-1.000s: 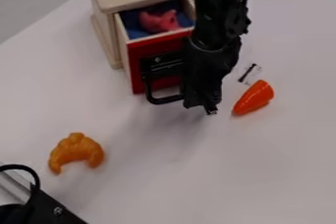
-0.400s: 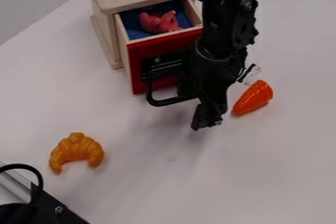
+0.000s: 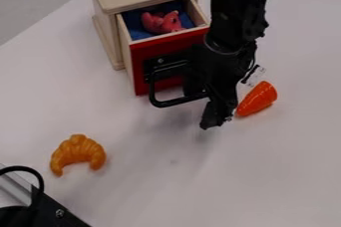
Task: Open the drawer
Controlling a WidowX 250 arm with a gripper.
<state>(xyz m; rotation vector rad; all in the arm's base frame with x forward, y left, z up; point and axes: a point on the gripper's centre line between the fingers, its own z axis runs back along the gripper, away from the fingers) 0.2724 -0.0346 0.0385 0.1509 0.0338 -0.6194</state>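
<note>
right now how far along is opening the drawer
The red-fronted drawer is already out of the wooden box, enough to show the pink toy on its blue lining. The gripper is down by the black handle. Opening looks mostly done; perhaps only a further pull, if wanted, and backing off remain.
</note>
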